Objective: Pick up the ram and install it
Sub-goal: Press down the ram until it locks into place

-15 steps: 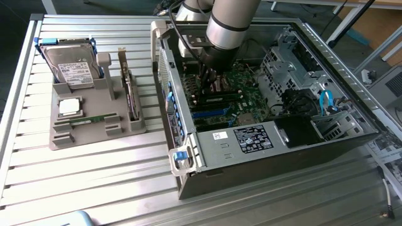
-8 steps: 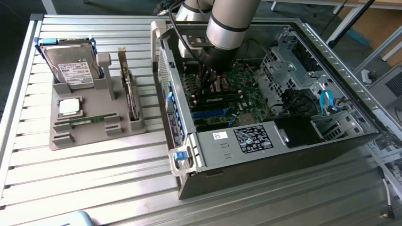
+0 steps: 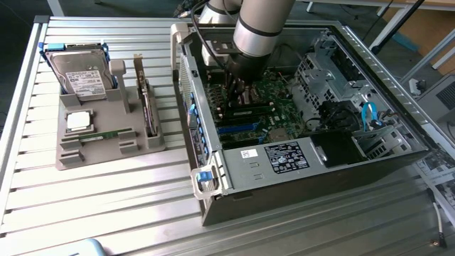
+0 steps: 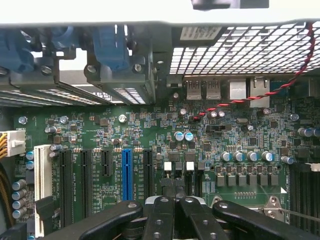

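The ram [image 3: 105, 135], a thin green stick, lies flat in a groove of the grey holder [image 3: 106, 154] on the exterior view's left, outside the computer case [image 3: 299, 160]. My gripper [image 3: 237, 88] is far from it, lowered inside the open case just above the green motherboard [image 3: 267, 106]. In the wrist view the gripper [image 4: 175, 192] has its black fingers [image 4: 161, 210] pressed together with nothing between them, hovering over the motherboard [image 4: 150, 130] beside the row of expansion slots.
The holder also carries a hard drive [image 3: 80, 77], a silver processor chip [image 3: 78, 121] and an upright expansion card [image 3: 146, 104]. Case walls and drive cages [image 3: 320, 69] ring the gripper. A red-black wire [image 4: 260, 95] crosses the board. A blue slot [image 4: 126, 167] stands among black ones.
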`<state>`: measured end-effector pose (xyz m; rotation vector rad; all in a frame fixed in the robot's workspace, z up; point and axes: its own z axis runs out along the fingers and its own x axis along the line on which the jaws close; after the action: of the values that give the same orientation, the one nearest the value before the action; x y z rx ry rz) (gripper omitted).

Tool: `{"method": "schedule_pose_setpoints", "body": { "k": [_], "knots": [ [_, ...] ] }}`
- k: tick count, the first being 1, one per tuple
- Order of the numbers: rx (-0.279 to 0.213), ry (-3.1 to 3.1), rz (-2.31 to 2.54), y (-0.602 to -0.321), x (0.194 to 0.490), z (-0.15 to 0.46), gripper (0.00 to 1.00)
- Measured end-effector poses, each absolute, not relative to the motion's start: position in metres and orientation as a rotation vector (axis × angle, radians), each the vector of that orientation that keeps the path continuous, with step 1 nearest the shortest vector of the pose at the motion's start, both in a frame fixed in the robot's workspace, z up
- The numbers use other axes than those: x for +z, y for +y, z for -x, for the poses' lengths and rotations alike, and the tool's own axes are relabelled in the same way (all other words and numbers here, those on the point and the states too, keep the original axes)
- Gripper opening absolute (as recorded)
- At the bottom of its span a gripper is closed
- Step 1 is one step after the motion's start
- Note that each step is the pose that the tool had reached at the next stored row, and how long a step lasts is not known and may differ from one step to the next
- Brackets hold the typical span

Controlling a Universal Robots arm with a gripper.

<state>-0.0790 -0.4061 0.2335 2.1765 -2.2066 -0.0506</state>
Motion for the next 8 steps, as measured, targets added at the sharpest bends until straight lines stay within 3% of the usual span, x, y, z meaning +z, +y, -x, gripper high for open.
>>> {"method": "schedule_pose_setpoints", "body": {
  "k": [8],
  "knots": [
    [-0.051, -2.207, -2.177, -0.4061, 0.2326, 0.079, 0.11]
  ]
}}
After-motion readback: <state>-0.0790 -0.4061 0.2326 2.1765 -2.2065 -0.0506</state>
